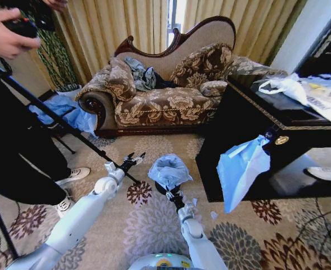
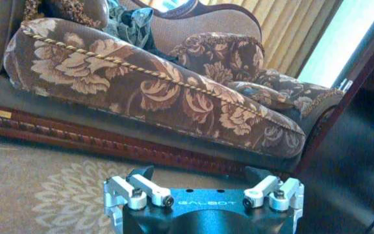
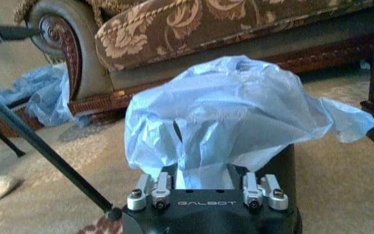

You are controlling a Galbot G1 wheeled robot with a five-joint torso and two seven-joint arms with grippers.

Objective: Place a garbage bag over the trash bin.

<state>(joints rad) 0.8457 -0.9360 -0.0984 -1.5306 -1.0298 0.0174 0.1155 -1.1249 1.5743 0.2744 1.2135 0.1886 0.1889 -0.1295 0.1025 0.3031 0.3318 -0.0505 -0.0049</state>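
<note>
Where the head camera looks down on the flowered carpet, seen in front of the sofa [image 1: 165,101]: the garbage bag [image 1: 169,170], crumpled into a pale blue mound, well apart from the sofa's seat front. Right hand [image 1: 175,195] tucked under the bag's near edge; cannot tell whether open or gripping. Left hand [image 1: 132,160] raised over the carpet nearer the sofa's rolled arm, spread wide and holding nothing. Black tripod leg [image 1: 58,121] slanting down past the sofa's rolled arm end, passing just behind the left hand. Loose blue plastic [image 1: 64,109] heaped against that same arm. Black cabinet [image 1: 238,140] standing at the sofa's other end, with a larger blue bundle [image 1: 241,169] hanging down its front and a white plastic bag [image 1: 286,87] on top.

From the left wrist: left hand [image 2: 200,187] wide open and bare, aimed at the sofa's seat cushion [image 2: 174,97].

From the right wrist: garbage bag [image 3: 229,112] ballooning over the trash bin [image 3: 286,165], black side showing below the film. Bag standing between right hand [image 3: 203,183] and sofa base, film draped down over the hand. Tripod leg [image 3: 44,151] crossing the carpet beside it.
</note>
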